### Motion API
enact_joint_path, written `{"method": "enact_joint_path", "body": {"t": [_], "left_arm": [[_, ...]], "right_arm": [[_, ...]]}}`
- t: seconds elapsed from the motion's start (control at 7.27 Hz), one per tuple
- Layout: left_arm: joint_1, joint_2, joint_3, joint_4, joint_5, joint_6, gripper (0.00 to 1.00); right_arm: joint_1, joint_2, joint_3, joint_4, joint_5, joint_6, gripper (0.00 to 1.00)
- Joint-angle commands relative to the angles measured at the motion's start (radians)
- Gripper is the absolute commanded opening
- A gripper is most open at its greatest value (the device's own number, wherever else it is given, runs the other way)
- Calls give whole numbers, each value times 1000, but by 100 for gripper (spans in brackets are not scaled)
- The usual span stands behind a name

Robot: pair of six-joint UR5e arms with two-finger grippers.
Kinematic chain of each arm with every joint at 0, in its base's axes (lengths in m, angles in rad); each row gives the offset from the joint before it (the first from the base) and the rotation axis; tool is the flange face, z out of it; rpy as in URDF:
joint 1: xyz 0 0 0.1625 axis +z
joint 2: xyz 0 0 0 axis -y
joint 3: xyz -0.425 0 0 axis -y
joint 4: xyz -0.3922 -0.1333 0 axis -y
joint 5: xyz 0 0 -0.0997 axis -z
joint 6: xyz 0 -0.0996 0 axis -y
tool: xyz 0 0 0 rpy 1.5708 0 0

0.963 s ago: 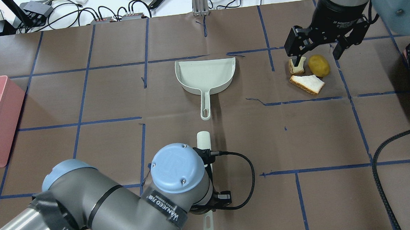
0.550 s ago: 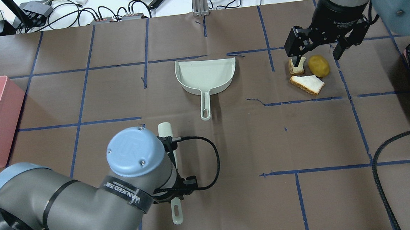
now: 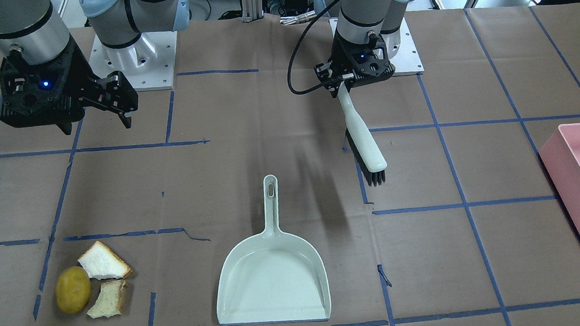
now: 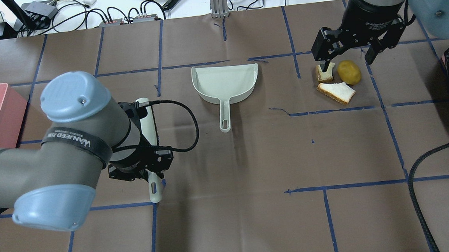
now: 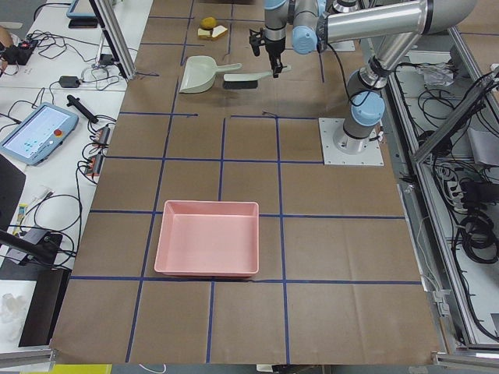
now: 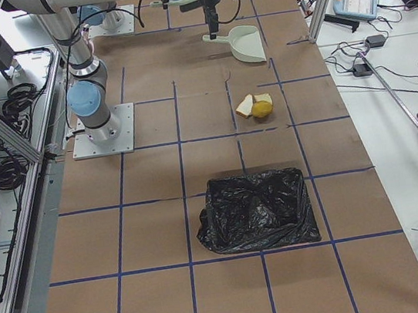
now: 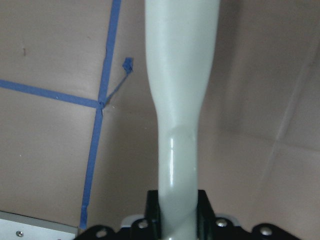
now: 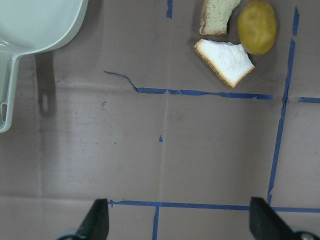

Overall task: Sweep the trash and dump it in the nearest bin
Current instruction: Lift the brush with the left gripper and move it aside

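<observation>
Sweeping should suit: the potato (image 4: 349, 72) likely rolls, the bread (image 4: 337, 92) seems light and crumbly. The left pincer (image 7: 176, 212) is clamped on the brush (image 3: 364, 143) handle; the right pincer (image 4: 348, 56) stands apart.

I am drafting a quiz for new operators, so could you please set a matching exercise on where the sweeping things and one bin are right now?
Column one:
1. brush
2. dustpan
3. potato
4. pink bin

Column two:
A. beside the bread pieces
B. clamped in the left gripper
C. lying empty on the table, handle toward the robot
D. at the table's end on the robot's left

Pairs: 1-B, 2-C, 3-A, 4-D
</observation>
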Motion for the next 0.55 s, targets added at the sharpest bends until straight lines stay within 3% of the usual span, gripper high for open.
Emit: {"method": "enact_joint_path", "body": {"t": [0.0,0.41], "left_arm": [[104,-3,21,-16,8,58,18],[136,-40,35,-14,8,105,18]], "right_arm": [[2,-1,-5,2,-3,5,100],[2,7,-7,30,1,5,100]]}}
